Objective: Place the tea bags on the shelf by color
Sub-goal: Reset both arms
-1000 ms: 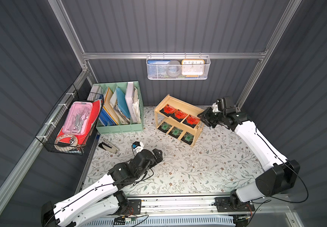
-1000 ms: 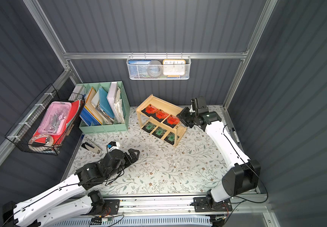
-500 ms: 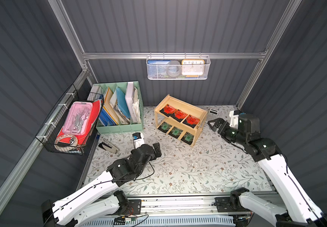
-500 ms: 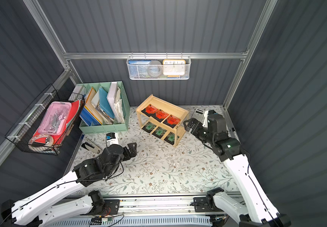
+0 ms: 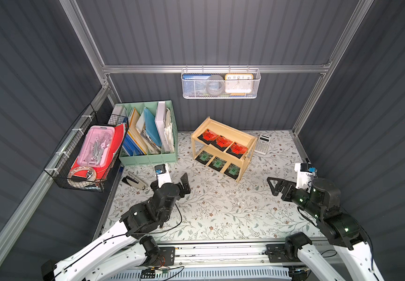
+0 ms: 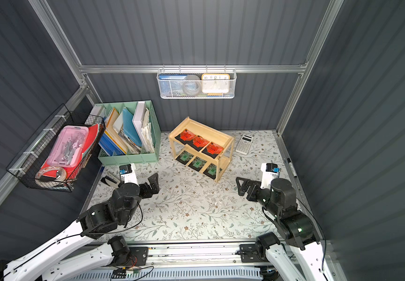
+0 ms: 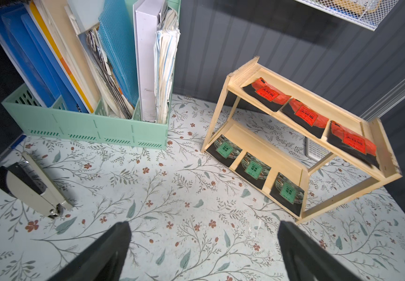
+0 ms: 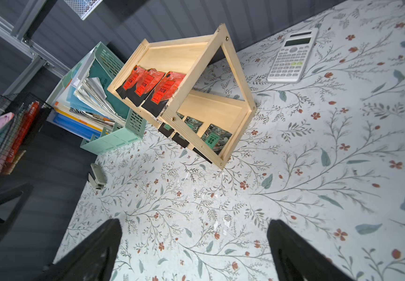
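Note:
The light wooden shelf (image 5: 235, 132) stands at the back of the floral mat. Three red-orange tea bags (image 5: 222, 141) lie in a row on its upper tier, and three green ones (image 5: 217, 163) on the lower tier. The left wrist view shows the same rows, red (image 7: 306, 114) above green (image 7: 254, 167). My left gripper (image 5: 172, 178) hovers over the mat to the shelf's front left, open and empty (image 7: 204, 223). My right gripper (image 5: 273, 187) is off to the shelf's front right, well apart from it, also open with only mat between its fingers (image 8: 193, 221).
A mint-green file organizer (image 5: 148, 155) stands left of the shelf. A black wire basket (image 5: 87, 155) hangs on the left wall and a white mesh basket (image 5: 221, 85) on the back wall. A calculator (image 5: 263, 144) lies right of the shelf, a stapler (image 5: 134, 181) near the left gripper.
My right arm has drawn back from the shelf's right end to the front right, and its jaws have opened. My left arm has shifted slightly back and left.

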Controlling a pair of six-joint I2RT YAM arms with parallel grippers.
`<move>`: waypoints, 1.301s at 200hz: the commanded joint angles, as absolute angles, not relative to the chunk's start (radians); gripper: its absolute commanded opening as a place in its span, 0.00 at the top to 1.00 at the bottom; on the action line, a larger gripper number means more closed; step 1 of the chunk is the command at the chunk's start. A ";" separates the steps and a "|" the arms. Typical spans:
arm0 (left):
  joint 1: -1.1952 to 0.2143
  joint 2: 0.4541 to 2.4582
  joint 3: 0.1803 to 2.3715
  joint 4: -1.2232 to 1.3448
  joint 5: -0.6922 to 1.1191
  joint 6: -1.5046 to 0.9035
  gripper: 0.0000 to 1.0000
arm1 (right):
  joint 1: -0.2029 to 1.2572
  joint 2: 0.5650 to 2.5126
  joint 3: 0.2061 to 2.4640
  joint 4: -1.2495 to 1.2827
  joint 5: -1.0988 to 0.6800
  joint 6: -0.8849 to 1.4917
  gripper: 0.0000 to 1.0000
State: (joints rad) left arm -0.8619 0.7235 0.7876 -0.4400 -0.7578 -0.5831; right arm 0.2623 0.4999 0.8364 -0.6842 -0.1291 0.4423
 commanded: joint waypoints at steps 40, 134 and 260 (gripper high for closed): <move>-0.856 0.687 0.738 -0.326 -0.856 -0.264 0.00 | 0.258 0.461 0.750 -0.622 -0.067 0.258 0.01; -0.649 0.563 0.410 0.006 -0.779 -0.073 0.00 | 0.258 0.488 0.472 -0.261 0.247 0.201 0.01; -0.020 1.345 0.350 0.871 -0.230 -0.072 0.00 | 0.088 0.865 0.343 0.274 0.186 0.097 0.01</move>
State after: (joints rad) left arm -0.0696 1.2499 0.3237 0.6460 -0.3733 -0.0914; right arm 0.1299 0.8059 0.3485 0.1108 0.2214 0.1184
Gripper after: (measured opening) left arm 0.997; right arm 0.989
